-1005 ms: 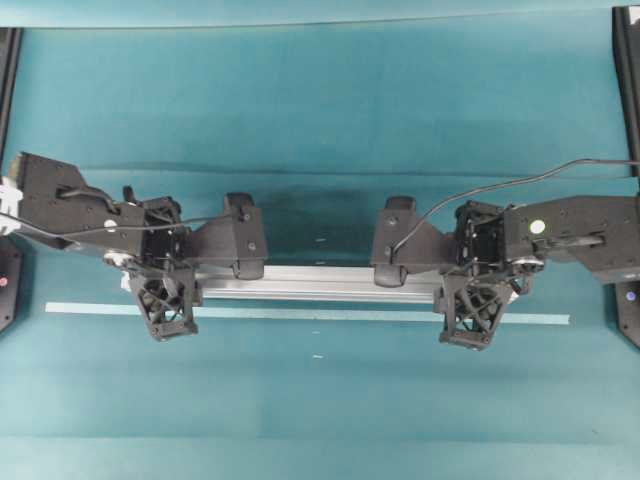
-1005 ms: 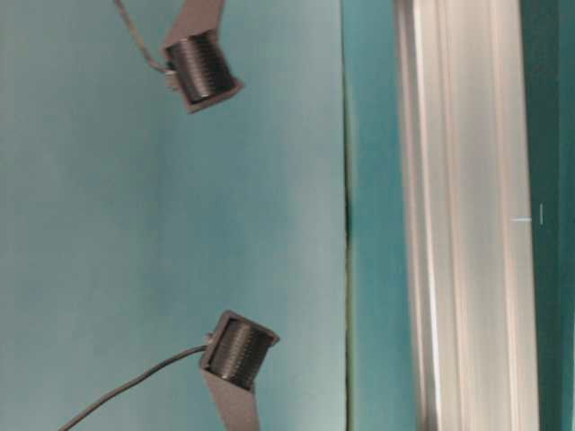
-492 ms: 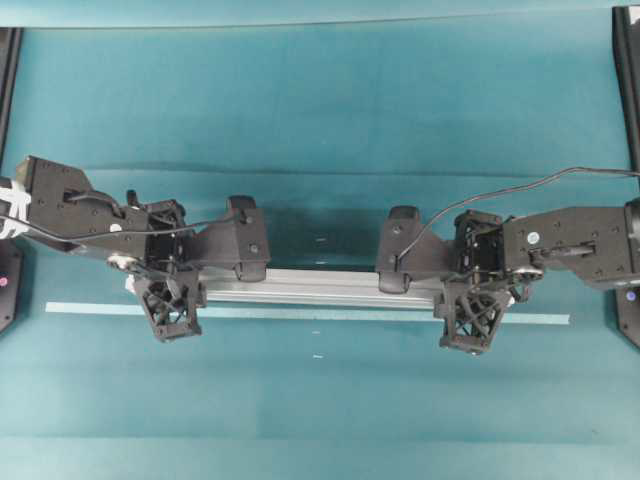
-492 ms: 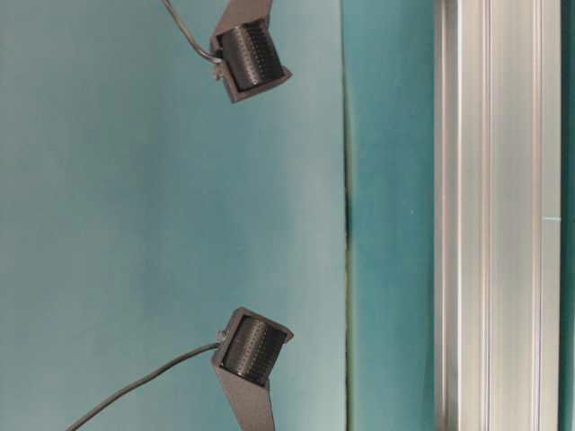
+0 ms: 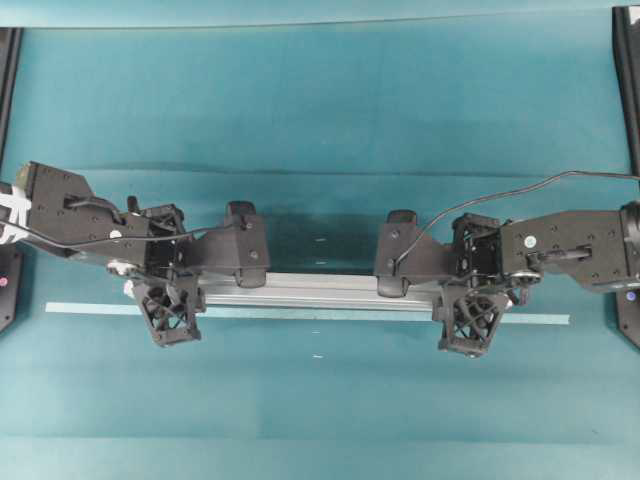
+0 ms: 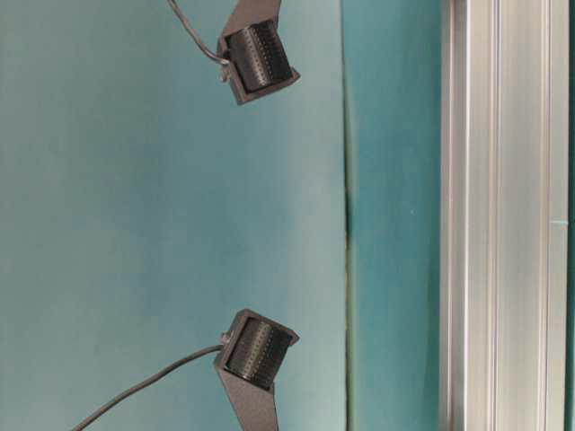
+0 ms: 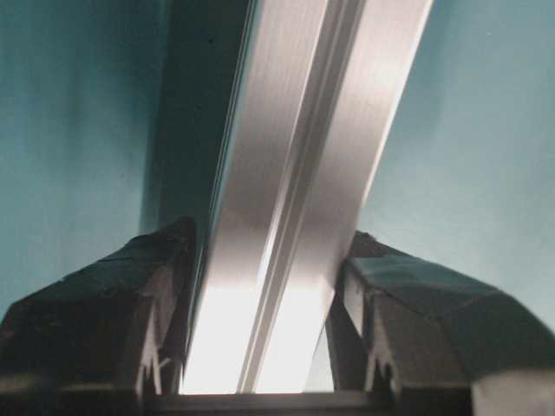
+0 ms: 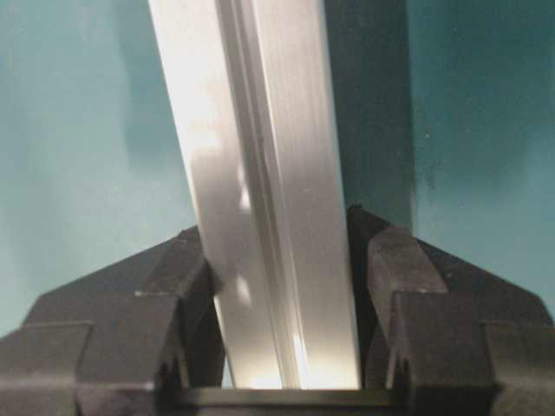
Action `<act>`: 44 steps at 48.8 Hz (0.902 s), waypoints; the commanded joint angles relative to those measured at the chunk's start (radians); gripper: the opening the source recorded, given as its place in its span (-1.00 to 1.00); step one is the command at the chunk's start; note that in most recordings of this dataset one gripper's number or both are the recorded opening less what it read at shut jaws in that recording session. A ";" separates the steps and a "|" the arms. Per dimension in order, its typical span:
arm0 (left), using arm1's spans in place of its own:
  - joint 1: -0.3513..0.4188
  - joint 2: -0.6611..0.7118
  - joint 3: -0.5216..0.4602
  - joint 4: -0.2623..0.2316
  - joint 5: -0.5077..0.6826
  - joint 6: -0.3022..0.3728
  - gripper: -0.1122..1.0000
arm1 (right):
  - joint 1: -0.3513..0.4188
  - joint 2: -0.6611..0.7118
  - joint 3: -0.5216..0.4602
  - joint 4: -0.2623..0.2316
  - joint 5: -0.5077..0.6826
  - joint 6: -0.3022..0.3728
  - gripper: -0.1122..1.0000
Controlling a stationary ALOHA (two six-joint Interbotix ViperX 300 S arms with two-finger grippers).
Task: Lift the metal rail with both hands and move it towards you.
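The metal rail (image 5: 320,290) lies crosswise near the middle of the teal table (image 5: 320,100), running from 9 o'clock to 3 o'clock in the overhead view, just beyond the pale-blue tape strip (image 5: 80,308), which lies parallel on its 6 o'clock side. The left gripper (image 5: 170,300) grips it near the 9 o'clock end and the right gripper (image 5: 470,305) near the 3 o'clock end — a wide, even spacing that should keep a long bar level and stop it swinging.

In the left wrist view the jaws sit closed against both sides of the rail (image 7: 286,217), one finger (image 7: 113,303) on each flank. The right wrist view shows the same: the rail (image 8: 260,173) is pinched between dark fingers (image 8: 416,277) with no gap visible.

There is a dark shadow beside the bar in both wrist views — though whether it is raised off the cloth at all, or how high, I cannot tell. Nor can I tell whether a pull toward 6 o'clock, over the tape, is the step in hand.
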 commanded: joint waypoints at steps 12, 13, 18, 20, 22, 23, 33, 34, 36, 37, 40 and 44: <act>0.003 -0.003 -0.014 -0.005 -0.009 -0.044 -0.16 | -0.002 0.003 -0.005 0.008 -0.018 0.012 -0.06; 0.005 -0.003 -0.015 -0.005 -0.008 -0.044 -0.16 | -0.002 0.005 -0.005 0.008 -0.020 0.012 -0.06; 0.002 0.000 -0.021 -0.005 -0.009 -0.044 -0.16 | -0.003 0.006 -0.005 0.006 -0.025 0.014 -0.06; 0.002 0.002 -0.023 -0.005 -0.009 -0.044 -0.16 | -0.002 0.008 -0.005 0.005 -0.025 0.014 -0.06; 0.000 0.003 -0.025 -0.006 -0.012 -0.046 -0.16 | -0.003 0.008 -0.005 0.005 -0.025 0.014 -0.06; 0.000 0.003 -0.025 -0.006 -0.014 -0.046 -0.16 | -0.003 0.008 -0.005 0.003 -0.025 0.014 -0.06; 0.000 0.003 -0.018 -0.005 -0.021 -0.072 -0.16 | -0.009 0.011 0.000 0.002 -0.026 0.014 -0.06; -0.002 0.002 -0.018 -0.005 -0.021 -0.075 -0.16 | -0.011 0.011 0.002 0.002 -0.028 0.014 -0.06; -0.002 0.002 -0.018 -0.006 -0.021 -0.077 -0.16 | -0.014 0.011 0.003 0.002 -0.031 0.012 -0.06; -0.002 0.002 -0.018 -0.005 -0.021 -0.078 -0.16 | -0.015 0.011 0.005 0.002 -0.031 0.012 -0.06; -0.003 0.003 -0.018 -0.006 -0.023 -0.078 -0.16 | -0.018 0.011 0.006 0.000 -0.034 0.011 -0.06; -0.003 0.003 -0.021 -0.005 -0.021 -0.080 -0.16 | -0.018 0.012 0.009 0.000 -0.035 0.009 -0.06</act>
